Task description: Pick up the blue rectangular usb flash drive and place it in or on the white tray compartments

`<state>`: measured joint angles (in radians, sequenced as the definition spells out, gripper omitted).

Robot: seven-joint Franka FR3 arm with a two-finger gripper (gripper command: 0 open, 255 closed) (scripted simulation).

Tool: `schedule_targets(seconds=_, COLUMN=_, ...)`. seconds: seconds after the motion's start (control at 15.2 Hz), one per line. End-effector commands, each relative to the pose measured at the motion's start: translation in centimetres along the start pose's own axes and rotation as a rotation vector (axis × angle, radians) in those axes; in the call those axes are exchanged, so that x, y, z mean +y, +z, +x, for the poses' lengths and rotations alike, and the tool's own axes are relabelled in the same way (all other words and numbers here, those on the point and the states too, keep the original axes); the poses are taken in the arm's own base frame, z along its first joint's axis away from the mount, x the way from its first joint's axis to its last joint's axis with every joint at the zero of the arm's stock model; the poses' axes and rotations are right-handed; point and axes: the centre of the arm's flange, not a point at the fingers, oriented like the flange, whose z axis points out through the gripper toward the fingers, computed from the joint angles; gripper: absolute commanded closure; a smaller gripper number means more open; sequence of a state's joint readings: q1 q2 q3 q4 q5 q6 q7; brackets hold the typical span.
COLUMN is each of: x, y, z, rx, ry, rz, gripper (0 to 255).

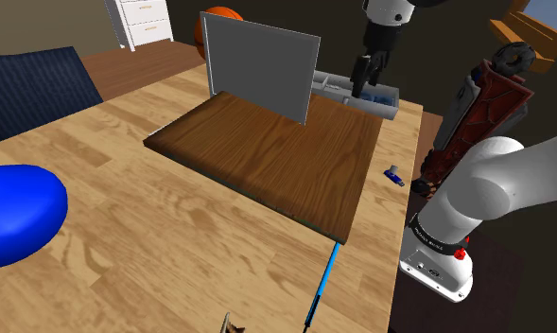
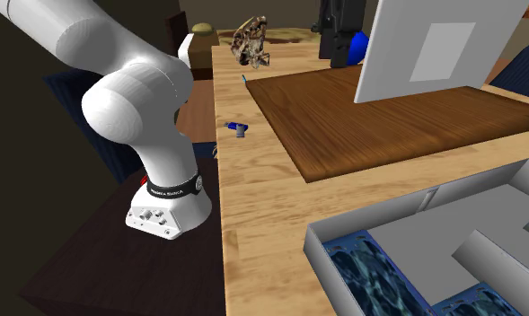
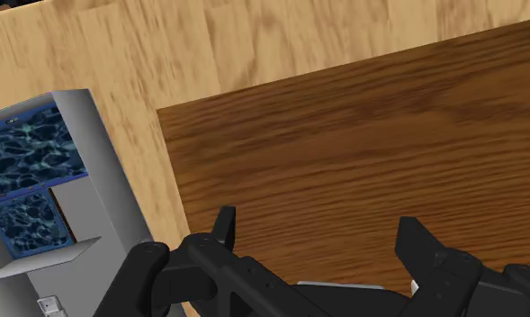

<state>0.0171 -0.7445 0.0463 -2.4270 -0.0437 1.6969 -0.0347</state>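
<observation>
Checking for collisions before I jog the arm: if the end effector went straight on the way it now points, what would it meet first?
Probably the dark wooden board: in the wrist view it lies straight ahead of the open end effector, the tray off to one side. Depth is unclear.

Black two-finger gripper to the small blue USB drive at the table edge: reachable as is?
Probably yes. The blue rectangular USB flash drive lies alone on the light wooden table, between the dark wooden board and the table's edge, nothing over it. The black gripper, open, hangs near the grey compartment tray.
</observation>
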Motion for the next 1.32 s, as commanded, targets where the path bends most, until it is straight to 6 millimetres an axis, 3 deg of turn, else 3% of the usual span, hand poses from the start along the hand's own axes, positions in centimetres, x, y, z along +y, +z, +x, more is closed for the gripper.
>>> schedule_targets(seconds=0.0, x=0.0, y=0.0, z=0.0, rx=0.0, ry=0.0, rz=0.0, gripper=0)
schedule_targets(seconds=0.53, x=-2.8, y=5.6, z=-6.1, rx=-0.155, ry=0.19, rz=0.005, gripper=0)
schedule_targets(seconds=1.06, x=-6.8, y=10.2, z=-12.4, rx=-0.31, ry=0.38, rz=0.011, gripper=0)
schedule_targets(seconds=1.25, x=-7.1, y=11.4, z=-13.0, rx=-0.317, ry=0.389, rz=0.011, gripper=0)
